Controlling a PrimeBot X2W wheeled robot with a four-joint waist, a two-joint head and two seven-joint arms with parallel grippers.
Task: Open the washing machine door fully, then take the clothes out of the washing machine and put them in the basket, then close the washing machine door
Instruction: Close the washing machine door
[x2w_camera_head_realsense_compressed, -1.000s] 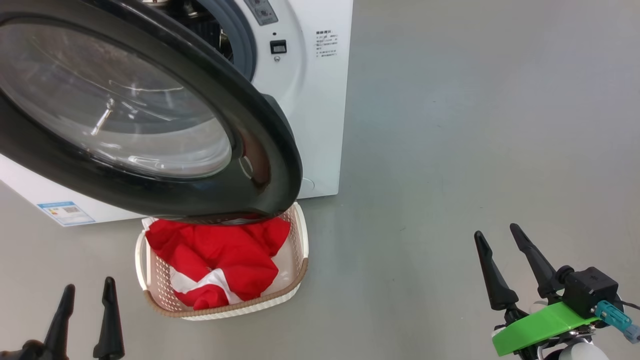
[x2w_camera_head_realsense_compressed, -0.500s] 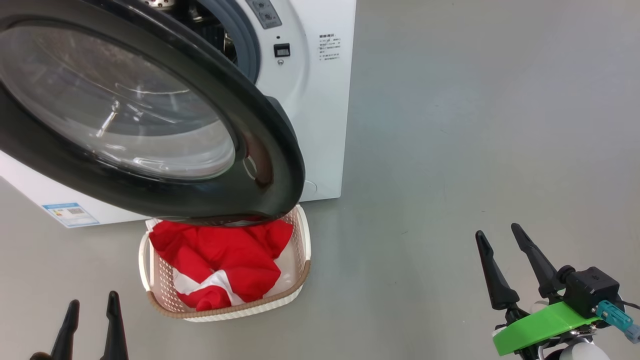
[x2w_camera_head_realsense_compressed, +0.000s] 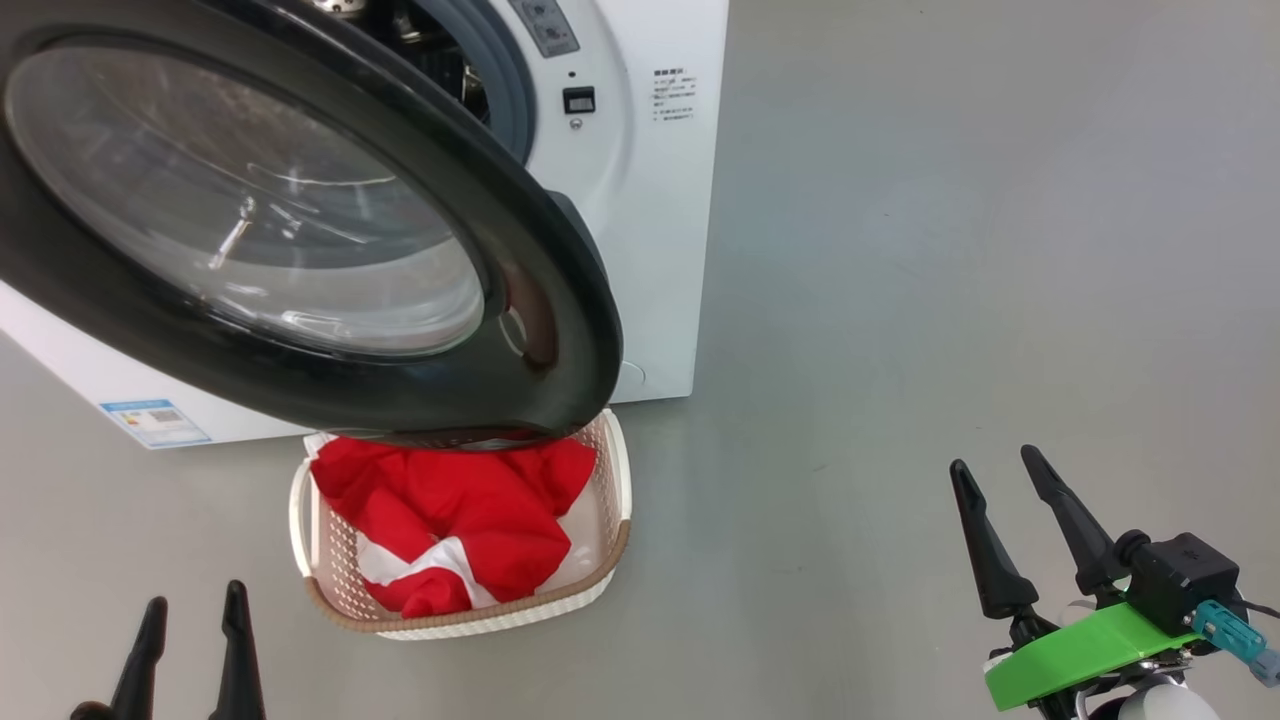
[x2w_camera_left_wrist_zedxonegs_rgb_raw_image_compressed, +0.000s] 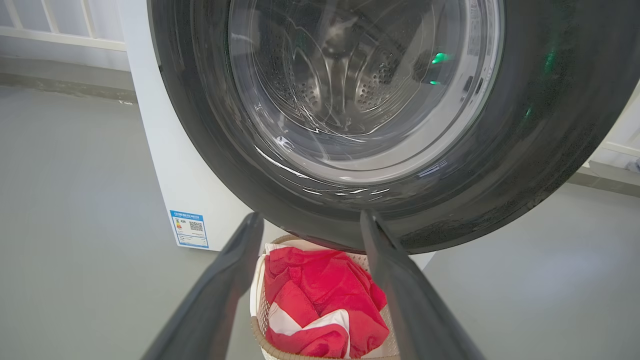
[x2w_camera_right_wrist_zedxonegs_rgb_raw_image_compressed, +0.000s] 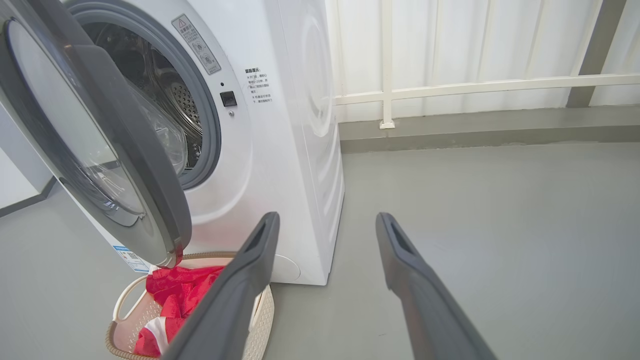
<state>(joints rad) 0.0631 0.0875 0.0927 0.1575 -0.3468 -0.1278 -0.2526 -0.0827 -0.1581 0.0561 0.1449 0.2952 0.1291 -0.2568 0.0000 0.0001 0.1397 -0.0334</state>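
The washing machine door (x2w_camera_head_realsense_compressed: 300, 230) stands swung out from the white washing machine (x2w_camera_head_realsense_compressed: 650, 200), its black rim hanging over the basket (x2w_camera_head_realsense_compressed: 610, 500). Red clothes (x2w_camera_head_realsense_compressed: 460, 510) with white stripes lie in that cream basket on the floor. My left gripper (x2w_camera_head_realsense_compressed: 190, 610) is open at the lower left, short of the basket, nothing between its fingers. My right gripper (x2w_camera_head_realsense_compressed: 995, 475) is open at the lower right, well off to the side over bare floor. From the left wrist, the door (x2w_camera_left_wrist_zedxonegs_rgb_raw_image_compressed: 350, 125) looms above the clothes (x2w_camera_left_wrist_zedxonegs_rgb_raw_image_compressed: 320, 300). From the right wrist I see the open drum (x2w_camera_right_wrist_zedxonegs_rgb_raw_image_compressed: 165, 100) and the basket (x2w_camera_right_wrist_zedxonegs_rgb_raw_image_compressed: 125, 320).
A grey floor (x2w_camera_head_realsense_compressed: 950, 250) spreads to the right of the machine. A white railing and wall (x2w_camera_right_wrist_zedxonegs_rgb_raw_image_compressed: 475, 85) run behind it. A blue label sticker (x2w_camera_head_realsense_compressed: 155, 422) sits low on the machine's front.
The whole head view has shifted slightly right and down, so the camera moved. My left gripper sits lower in view than before; the right one holds still.
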